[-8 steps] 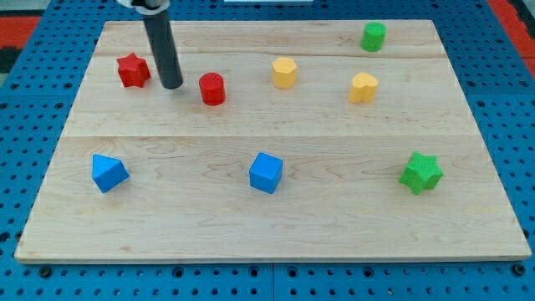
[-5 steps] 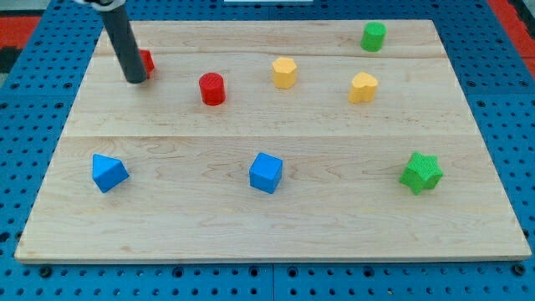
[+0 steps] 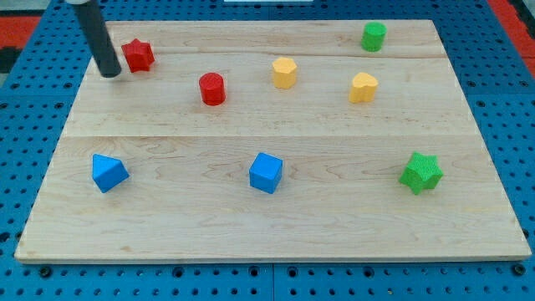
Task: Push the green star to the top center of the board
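The green star [image 3: 420,172] lies near the view's right edge of the wooden board [image 3: 276,217], in its lower half. My tip [image 3: 109,73] is at the board's upper left, just left of the red star [image 3: 138,55]. It is far from the green star, almost the whole board's width away.
A red cylinder [image 3: 212,88] stands right of the red star. Two yellow blocks [image 3: 284,72] [image 3: 363,86] sit in the upper middle. A green cylinder [image 3: 373,36] is at the top right. A blue block [image 3: 109,172] and a blue cube [image 3: 266,172] lie in the lower half.
My tip has moved left, from between the red star and red cylinder to the star's left side. The red star has shifted slightly up and to the right.
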Robot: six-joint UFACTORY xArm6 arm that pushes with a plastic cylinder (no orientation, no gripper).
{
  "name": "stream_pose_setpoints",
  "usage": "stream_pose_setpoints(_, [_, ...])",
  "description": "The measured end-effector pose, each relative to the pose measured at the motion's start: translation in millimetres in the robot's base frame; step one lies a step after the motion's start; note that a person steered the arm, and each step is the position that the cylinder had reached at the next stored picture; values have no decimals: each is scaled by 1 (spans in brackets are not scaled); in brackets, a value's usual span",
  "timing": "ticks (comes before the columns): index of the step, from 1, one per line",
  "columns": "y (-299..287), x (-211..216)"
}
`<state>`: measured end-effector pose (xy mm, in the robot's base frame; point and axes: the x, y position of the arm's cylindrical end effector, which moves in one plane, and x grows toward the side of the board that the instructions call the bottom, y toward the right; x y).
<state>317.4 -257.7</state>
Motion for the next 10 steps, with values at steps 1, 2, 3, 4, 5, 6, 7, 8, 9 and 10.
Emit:
stream_pose_setpoints(1, [-28, -3])
stream_pose_setpoints(2, [54, -4])
stream_pose_setpoints(3, [70, -4])
stream_pose_setpoints(4, [81, 45])
stream_pose_setpoints(5, [101, 99])
stream_pose_setpoints(6, [218, 136])
stream_pose_setpoints(7, [360, 140])
stream_pose_setpoints(8, [468, 141])
stream_pose_setpoints(9, [526, 196])
stream_pose_setpoints(10, [473, 234])
